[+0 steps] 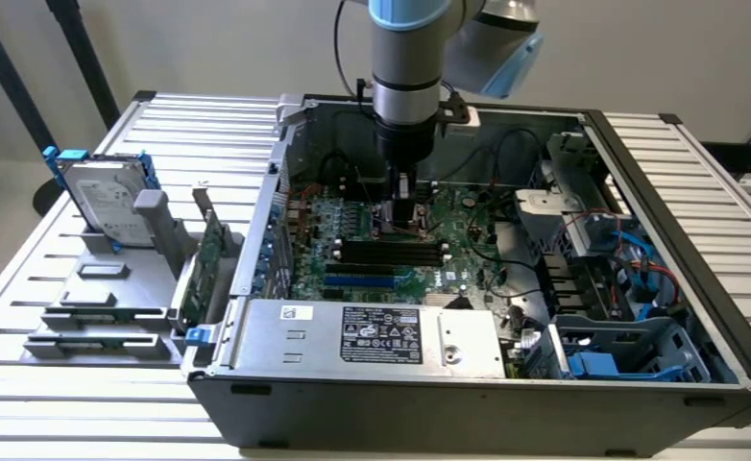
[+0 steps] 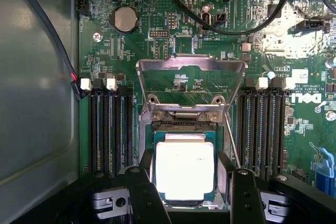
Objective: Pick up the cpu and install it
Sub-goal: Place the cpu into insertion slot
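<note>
Hard drive [image 1: 100, 202]: stood upright in a grey rack [image 1: 107, 322], exterior view's left.
Case [image 1: 478, 403]: laid open, green board [image 1: 466, 206] exposed.
Gripper [image 2: 193, 174]: set low over the board; fingers [image 2: 142, 182] spread wide astride the cpu [image 2: 185, 169], gripping it.
Cpu: seated flat in the socket [image 2: 143, 140], retaining frame [image 2: 191, 66] raised.

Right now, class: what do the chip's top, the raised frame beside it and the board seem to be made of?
The chip: top looks metal, smooth, pale, glaring under light.
The frame: bare sheet metal, it seems, dull silver, bent edges.
The board: likely rigid laminate, glossy green, printed with fine lines.
</note>
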### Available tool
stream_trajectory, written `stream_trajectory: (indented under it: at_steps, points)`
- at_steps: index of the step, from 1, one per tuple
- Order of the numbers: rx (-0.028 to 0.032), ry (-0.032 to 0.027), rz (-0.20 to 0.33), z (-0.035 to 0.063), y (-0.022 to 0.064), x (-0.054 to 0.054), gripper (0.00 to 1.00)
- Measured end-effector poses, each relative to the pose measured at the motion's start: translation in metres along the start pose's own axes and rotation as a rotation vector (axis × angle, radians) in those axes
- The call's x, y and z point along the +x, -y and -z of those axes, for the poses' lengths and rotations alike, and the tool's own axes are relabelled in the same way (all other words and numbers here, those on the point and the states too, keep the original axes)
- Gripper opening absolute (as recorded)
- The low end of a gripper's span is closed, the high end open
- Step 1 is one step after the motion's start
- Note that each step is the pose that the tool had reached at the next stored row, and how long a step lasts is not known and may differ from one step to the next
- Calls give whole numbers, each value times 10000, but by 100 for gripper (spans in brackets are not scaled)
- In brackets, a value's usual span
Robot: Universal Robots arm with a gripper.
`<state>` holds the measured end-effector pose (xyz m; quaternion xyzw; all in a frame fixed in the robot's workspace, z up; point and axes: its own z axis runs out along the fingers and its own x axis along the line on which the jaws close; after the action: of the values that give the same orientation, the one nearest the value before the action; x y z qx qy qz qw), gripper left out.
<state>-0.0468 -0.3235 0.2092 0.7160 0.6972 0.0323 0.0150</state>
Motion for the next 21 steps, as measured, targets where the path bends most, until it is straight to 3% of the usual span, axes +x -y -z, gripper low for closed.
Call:
stream_trajectory:
  at_steps: [5,14,21]
  points:
    - [-6,61,-210,-30,2,21,55]
    - [-19,311,-300,-75,6,44,55]
    - [-20,328,-300,-91,6,51,55]
